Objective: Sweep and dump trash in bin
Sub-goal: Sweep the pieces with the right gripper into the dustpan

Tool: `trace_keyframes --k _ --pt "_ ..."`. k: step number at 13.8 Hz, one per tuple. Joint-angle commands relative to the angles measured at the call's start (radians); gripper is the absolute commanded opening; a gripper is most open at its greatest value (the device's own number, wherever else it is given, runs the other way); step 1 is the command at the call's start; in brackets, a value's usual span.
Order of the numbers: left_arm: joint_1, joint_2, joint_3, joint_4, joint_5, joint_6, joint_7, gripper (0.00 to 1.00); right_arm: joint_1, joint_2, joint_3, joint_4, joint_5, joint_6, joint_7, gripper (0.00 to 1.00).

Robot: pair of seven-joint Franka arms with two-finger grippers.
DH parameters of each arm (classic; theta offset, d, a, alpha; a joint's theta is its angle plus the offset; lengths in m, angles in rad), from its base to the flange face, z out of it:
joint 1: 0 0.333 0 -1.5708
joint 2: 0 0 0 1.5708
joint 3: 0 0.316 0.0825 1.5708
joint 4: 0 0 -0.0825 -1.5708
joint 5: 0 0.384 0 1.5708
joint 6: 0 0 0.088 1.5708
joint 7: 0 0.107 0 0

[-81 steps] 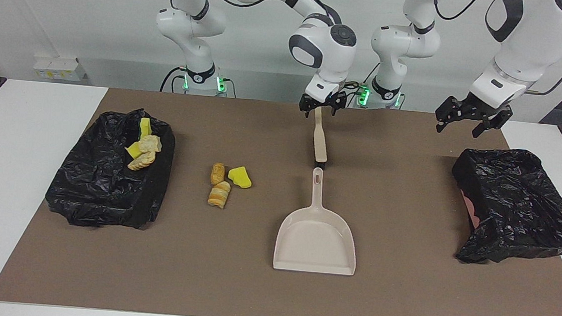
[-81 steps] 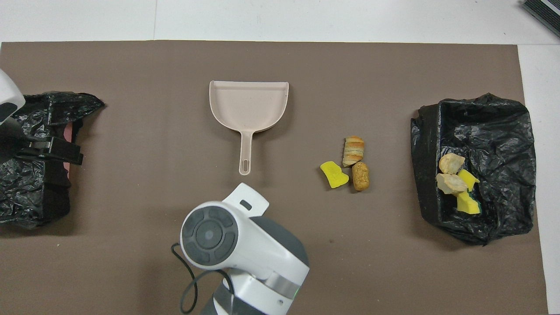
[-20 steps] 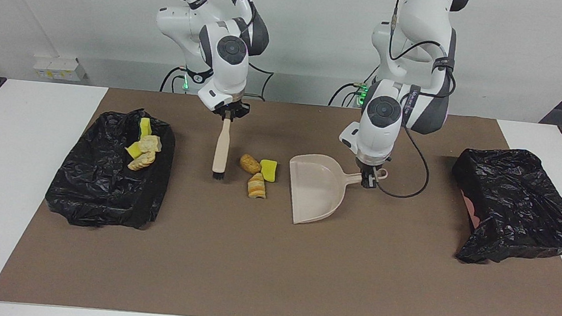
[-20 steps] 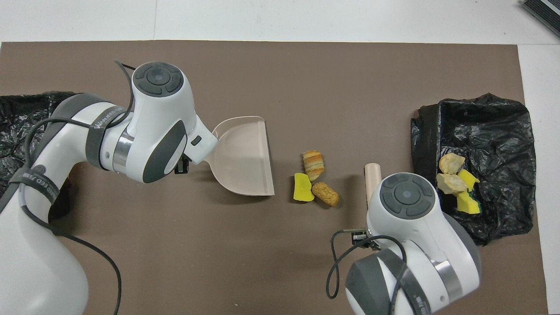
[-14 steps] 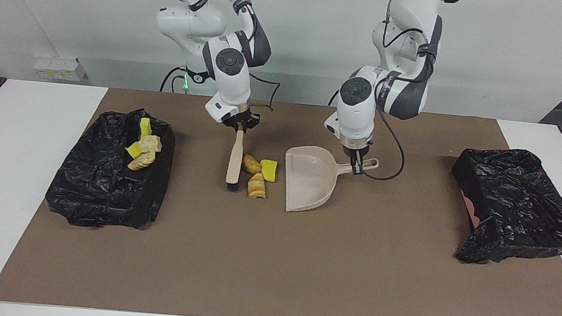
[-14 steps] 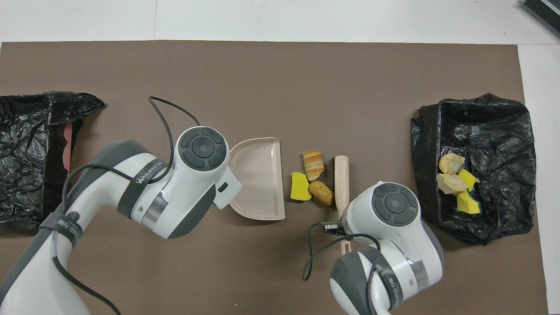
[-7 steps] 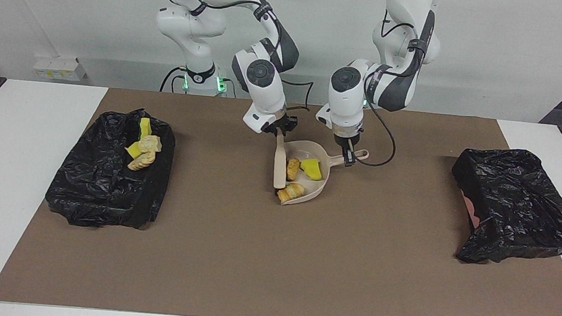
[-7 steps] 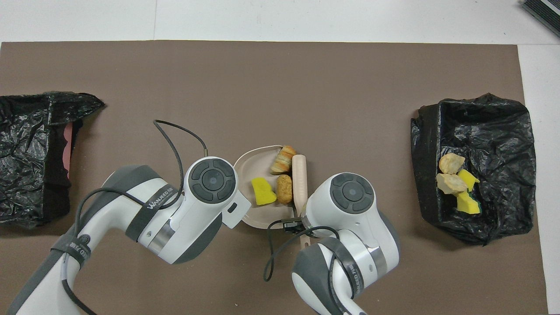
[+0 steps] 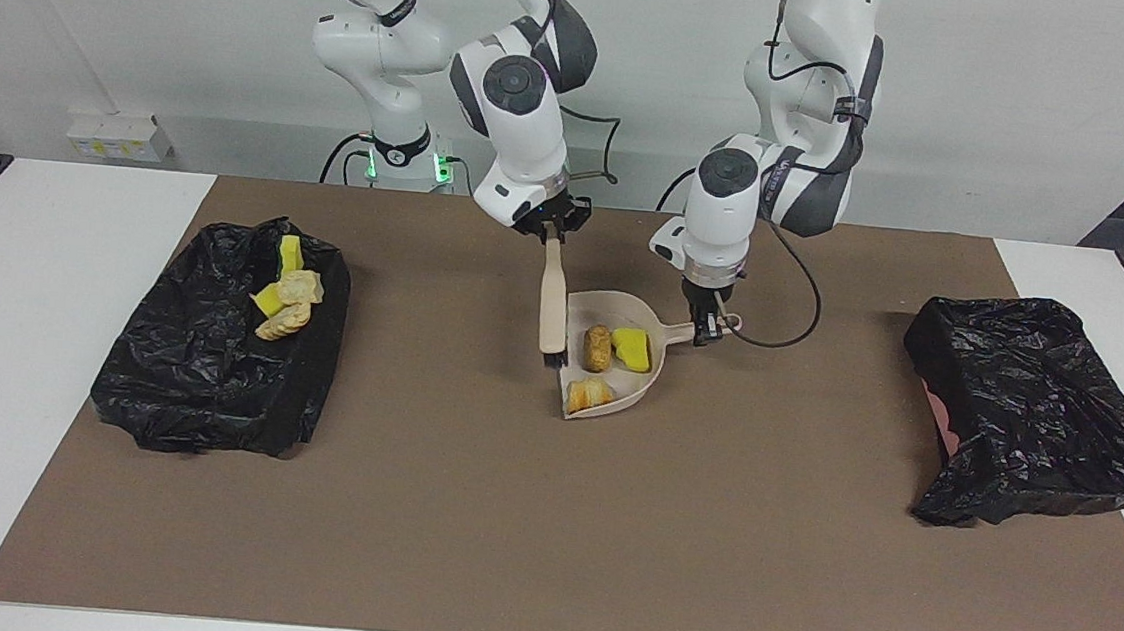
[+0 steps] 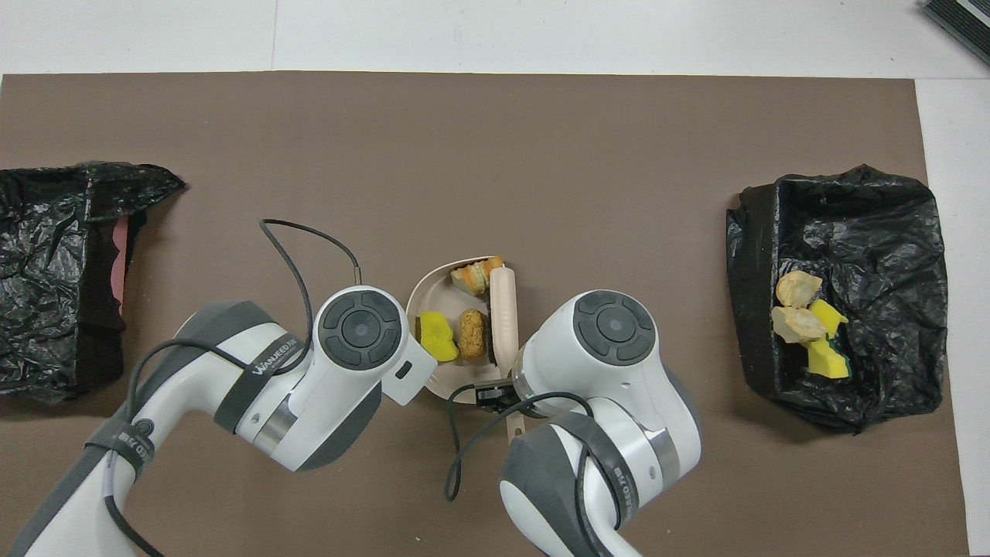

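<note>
Facing view: broad bare stretch of brown mat (image 9: 503, 552) farther from the robots, running open to its edge. More bare mat between the dustpan (image 9: 622, 385) and either black-lined bin. Near the middle of the mat, the dustpan, with 3 trash pieces (image 9: 598, 347) inside: a brown roll, a yellow chunk beside it, and a striped roll at the mouth corner farther from the robots.

Long axis of the dustpan along the table's length, handle toward the left arm's end, mouth toward the right arm's end. Left gripper (image 9: 707, 329) pinching that handle from above. Right gripper (image 9: 551, 224) clamped on the top of the brush (image 9: 553, 300), slanting away from the robots with dark bristles down at the dustpan's mouth, just beside the brown roll.

4 more pieces lying in the filled bin (image 9: 206, 378) toward the right arm's end. Second bin (image 9: 1031, 413) toward the left arm's end, well apart, inside hard to make out.

Overhead view: both grippers and the dustpan's handle hidden under the white wrists. Only part of the dustpan (image 10: 428, 292) and the brush (image 10: 503, 309) showing between them. Second bin (image 10: 54, 271) cut off at the frame edge.
</note>
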Motion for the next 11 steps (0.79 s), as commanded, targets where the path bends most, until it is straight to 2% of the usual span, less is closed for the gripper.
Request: trace_keyframes --k 1,2,4,7,11 --pt "0.060 0.003 -0.002 0.001 -0.058 0.056 0.076 0.00 0.004 -0.073 0.021 -0.035 -0.023 -0.043 0.065 0.00" --pt "0.076 0.012 -0.002 0.015 -0.062 0.054 0.095 0.00 0.006 -0.079 0.025 -0.039 -0.019 -0.055 0.048 0.00" --pt "0.111 0.014 -0.002 0.055 -0.064 0.025 0.124 0.00 0.007 -0.081 0.086 -0.046 0.000 -0.055 0.063 0.00" --pt "0.175 0.023 0.001 0.156 -0.064 -0.082 0.209 0.00 0.007 -0.069 0.162 -0.079 0.015 -0.002 0.163 0.00" --pt "0.290 0.069 -0.002 0.334 -0.082 -0.245 0.378 0.00 0.018 0.046 0.217 -0.070 0.020 0.163 0.267 0.00"
